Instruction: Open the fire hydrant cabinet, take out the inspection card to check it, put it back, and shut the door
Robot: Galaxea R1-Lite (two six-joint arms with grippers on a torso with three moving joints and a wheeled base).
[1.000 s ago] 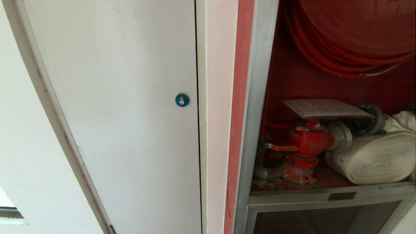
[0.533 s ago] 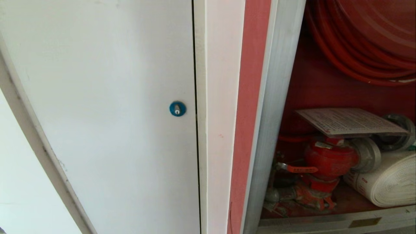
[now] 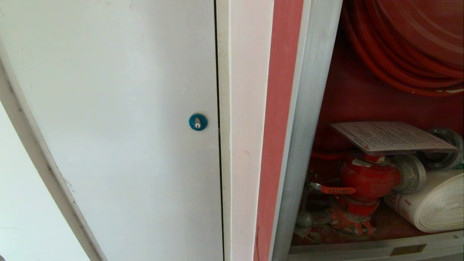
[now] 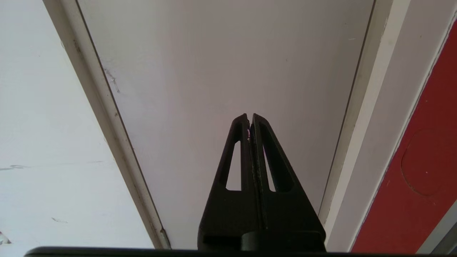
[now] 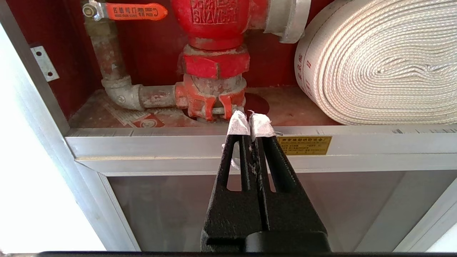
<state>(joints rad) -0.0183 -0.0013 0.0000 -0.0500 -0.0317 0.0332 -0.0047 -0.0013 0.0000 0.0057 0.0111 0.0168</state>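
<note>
so, step: cabinet (image 3: 311,108) standing open, card (image 3: 389,136) lying on valve (image 3: 369,177), probably untaken.
grippers: left (image 4: 250,117) and right (image 5: 250,119) both staying pinched together, empty.
next: right reaching toward twelve o'clock for card.

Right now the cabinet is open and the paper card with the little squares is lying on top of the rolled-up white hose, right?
Not quite. The fire hydrant cabinet is open, but the inspection card is lying on top of the red hydrant valve, not on the rolled white hose, which sits lower, beside the valve. The head view shows this.
</note>
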